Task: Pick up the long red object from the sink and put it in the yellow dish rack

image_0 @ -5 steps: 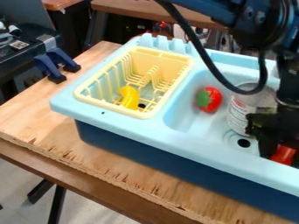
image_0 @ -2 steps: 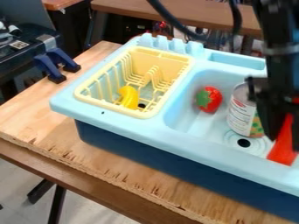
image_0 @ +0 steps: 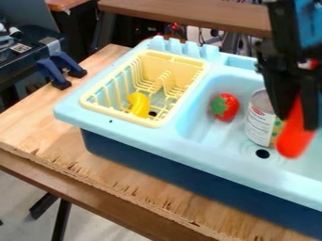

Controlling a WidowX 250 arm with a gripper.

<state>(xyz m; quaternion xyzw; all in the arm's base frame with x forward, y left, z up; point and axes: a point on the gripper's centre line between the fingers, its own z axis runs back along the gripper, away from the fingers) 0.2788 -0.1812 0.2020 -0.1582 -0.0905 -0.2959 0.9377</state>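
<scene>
The black gripper (image_0: 297, 113) hangs over the right part of the sink basin, shut on a red object (image_0: 294, 134) that points downward between its fingers. Just left of it stands a can (image_0: 259, 120) with a white label, partly covered by the red object and the gripper. Further left in the basin lies a red strawberry (image_0: 230, 107) with a green top. A yellow curved toy (image_0: 138, 103) rests inside the yellow dish rack (image_0: 119, 116).
The light blue sink (image_0: 157, 139) with a dark blue base stands on a wooden table (image_0: 69, 155). Its drain lies in front of the can. Blue clamps (image_0: 56, 70) grip the table's back left edge, beside a black case.
The gripper has risen from low in the basin at the right, lifting the red object up and leftward. The can, strawberry and rack have stayed put.
</scene>
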